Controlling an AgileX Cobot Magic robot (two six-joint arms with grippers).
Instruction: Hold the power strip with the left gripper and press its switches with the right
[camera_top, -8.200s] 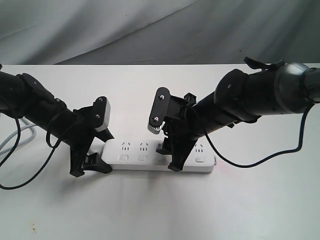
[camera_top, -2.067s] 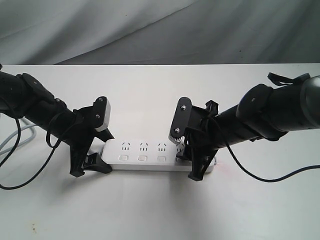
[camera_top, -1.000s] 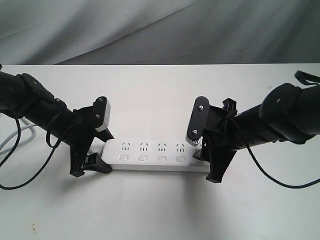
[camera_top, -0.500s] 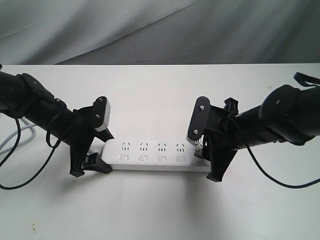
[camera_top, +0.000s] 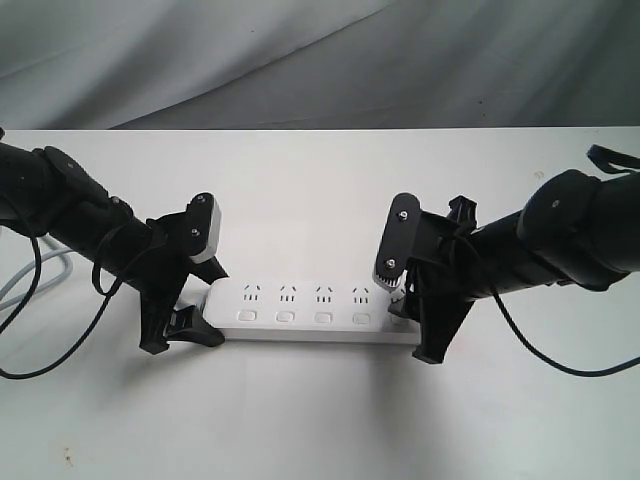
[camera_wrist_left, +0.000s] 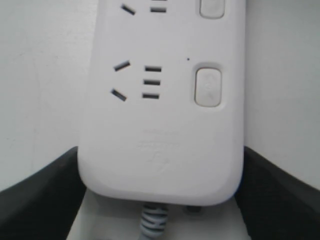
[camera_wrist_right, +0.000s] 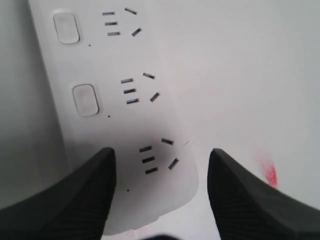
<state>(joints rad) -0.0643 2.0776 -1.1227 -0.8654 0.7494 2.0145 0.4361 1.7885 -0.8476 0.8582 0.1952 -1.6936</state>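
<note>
The white power strip (camera_top: 305, 305) lies lengthwise across the table. My left gripper (camera_top: 190, 300) is shut on its cord end, and in the left wrist view its black fingers (camera_wrist_left: 40, 192) press both sides of the strip (camera_wrist_left: 165, 150) just above the grey cord (camera_wrist_left: 152, 222). My right gripper (camera_top: 408, 320) is open, its jaws straddling the strip's right end (camera_wrist_right: 150, 125). One finger (camera_wrist_right: 75, 195) lies over the spot of the last switch, which is hidden. Several other switches (camera_top: 323, 317) show in a row; two show in the right wrist view (camera_wrist_right: 85, 100).
The grey cord (camera_top: 35, 275) trails off the table's left side. Thin black cables loop from both arms over the table (camera_top: 320, 420). A grey cloth (camera_top: 320, 60) hangs behind the table's far edge. A red smear (camera_wrist_right: 267, 172) marks the table beside the strip's end.
Over the last seconds my right gripper moved rightwards along the strip, from the third socket set to the right end. It has stayed still for the last half second. The left gripper has not moved.
</note>
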